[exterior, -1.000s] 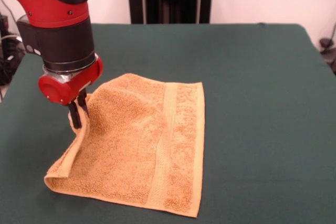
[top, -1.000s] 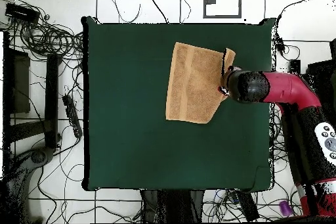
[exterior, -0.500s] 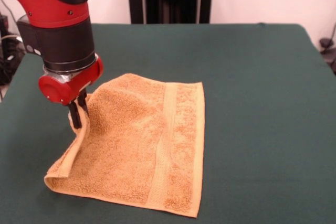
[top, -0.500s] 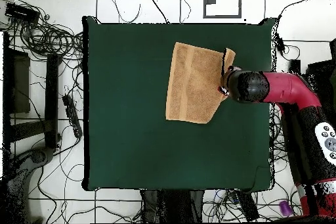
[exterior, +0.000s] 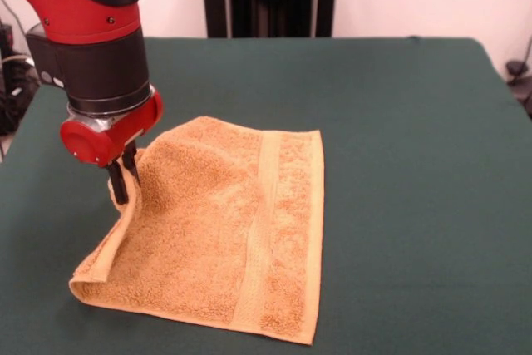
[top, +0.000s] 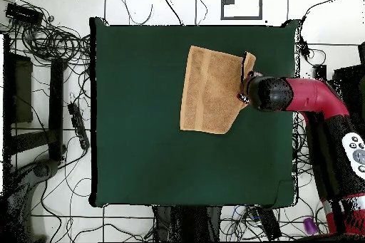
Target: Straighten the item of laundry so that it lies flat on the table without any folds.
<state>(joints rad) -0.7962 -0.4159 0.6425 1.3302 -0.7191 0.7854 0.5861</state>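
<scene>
Nothing has moved since the earlier frames: the gripper (exterior: 123,182) stays clamped on one edge of the towel (exterior: 218,230), holding that edge raised off the counter (exterior: 407,164). That side curls up in a fold, while the rest of the towel lies flat, with a woven band running along its other side.

The pincer (exterior: 122,179) pinched the orange towel's (exterior: 224,230) lifted left edge, the rest lying on the green surface (exterior: 399,164).
</scene>
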